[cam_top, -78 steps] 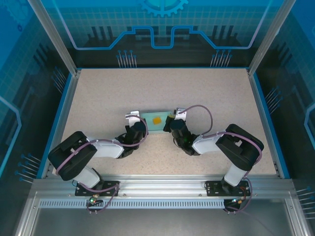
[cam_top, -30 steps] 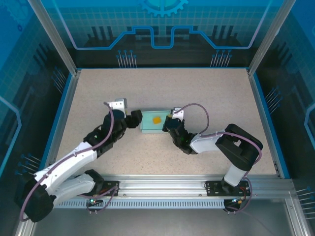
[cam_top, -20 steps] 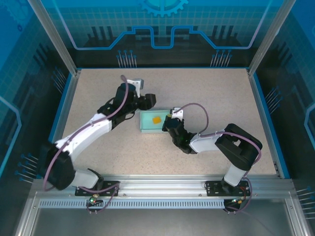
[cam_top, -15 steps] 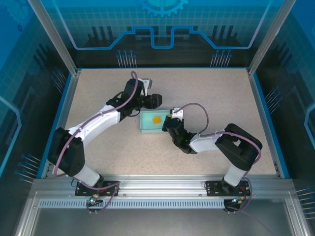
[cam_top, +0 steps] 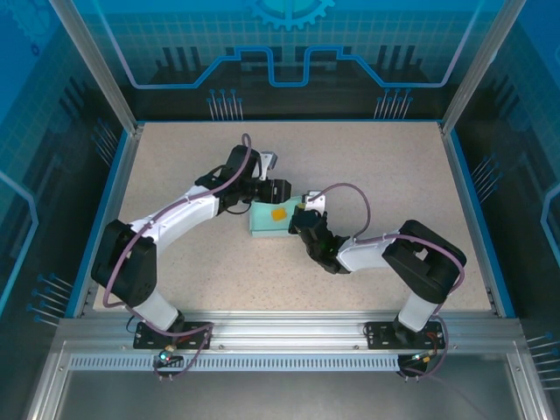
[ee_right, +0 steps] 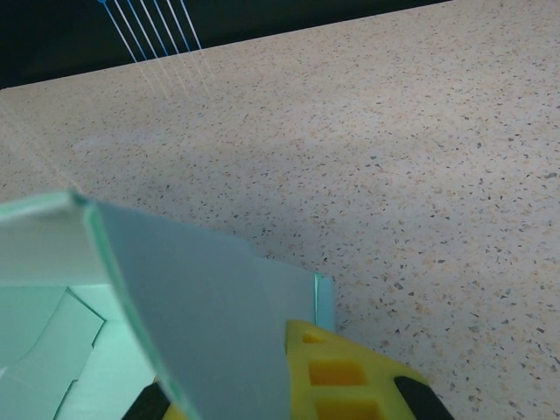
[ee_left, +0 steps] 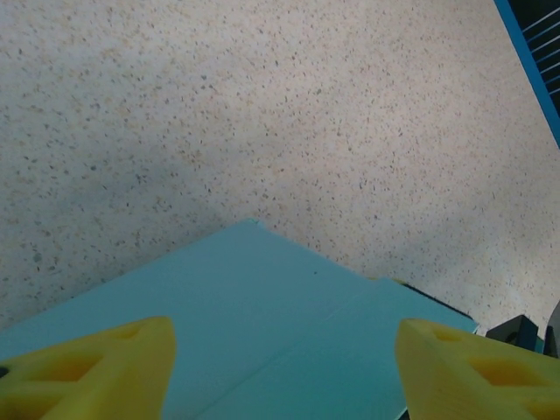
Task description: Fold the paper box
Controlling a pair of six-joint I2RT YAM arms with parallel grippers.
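The paper box (cam_top: 264, 225) is a pale light-blue card shape lying mid-table, with a small orange square (cam_top: 278, 213) on top. My left gripper (cam_top: 280, 191) hangs over the box's far edge. In the left wrist view its yellow fingertips (ee_left: 92, 367) stand wide apart, open, with the blue card (ee_left: 280, 324) below and between them. My right gripper (cam_top: 300, 224) is at the box's right side, shut on a raised flap (ee_right: 192, 306). One yellow finger (ee_right: 346, 372) presses against that flap, and the other is mostly hidden behind it.
The speckled tabletop (cam_top: 376, 175) spreads around the box, bounded by blue rails (cam_top: 464, 210) at the sides and back. The right arm's cable (cam_top: 363, 197) loops above its wrist. Both arm bases sit on the metal frame (cam_top: 280, 337) at the near edge.
My left arm swung from the box's left side up and around to its far edge, gripper opening wider. The right gripper kept its hold and the box shifted slightly.
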